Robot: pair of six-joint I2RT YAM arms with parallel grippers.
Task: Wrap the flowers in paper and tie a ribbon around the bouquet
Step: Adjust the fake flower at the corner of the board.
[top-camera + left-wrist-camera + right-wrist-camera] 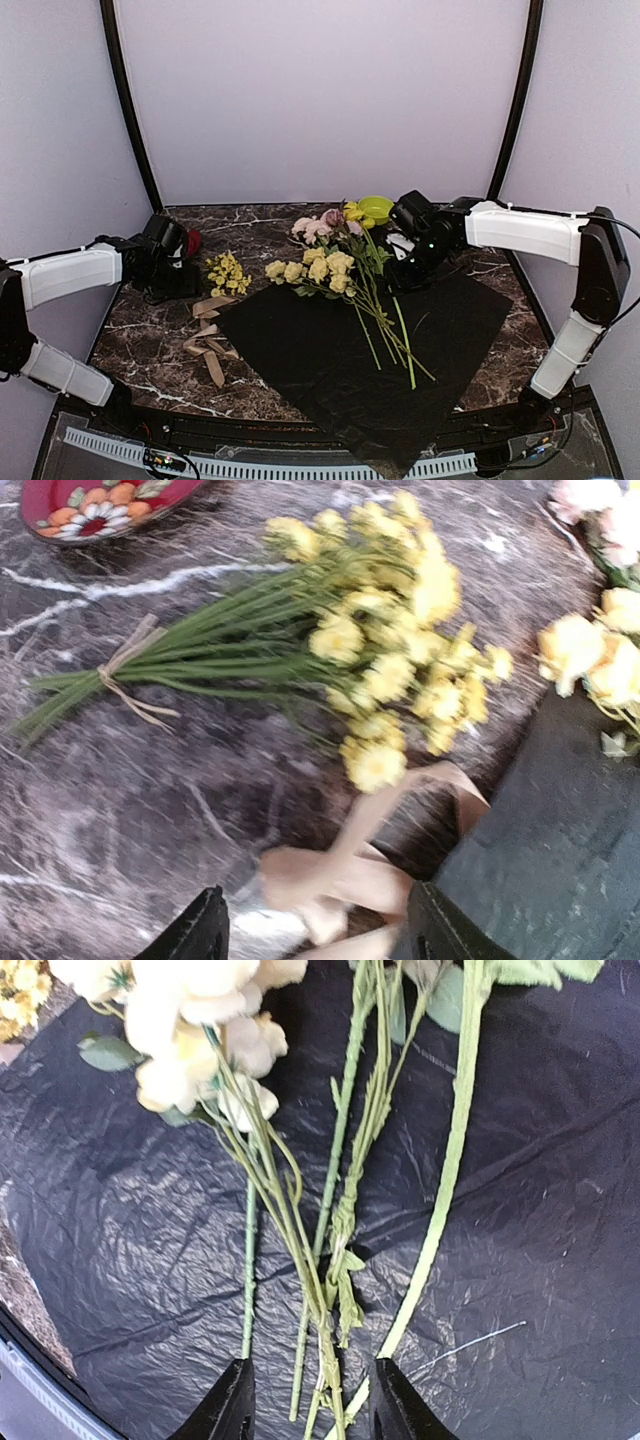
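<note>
Paper lies flat on the counter as a black crinkled sheet, one corner hanging over the near edge. Flowers rest loose on the sheet. The pale yellow and pink heads sit at its far-left edge, and the green stems run diagonally toward the near right. A separate yellow sprig bunch lies on bare counter just left of the sheet, its stems bound with twine. Ribbon lies in loose beige folds on the counter beside the sheet's left corner, nearer than the sprigs. Left end effector is over the ribbon with its jaws apart and nothing gripped. The ribbon shows in the gap between the fingers, but contact cannot be confirmed. Right end effector is low over the sheet with its jaws parted. The lower stems pass between the fingertips and no clamping is visible. A red patterned plate and a green bowl stand at the far side of the counter.
</note>
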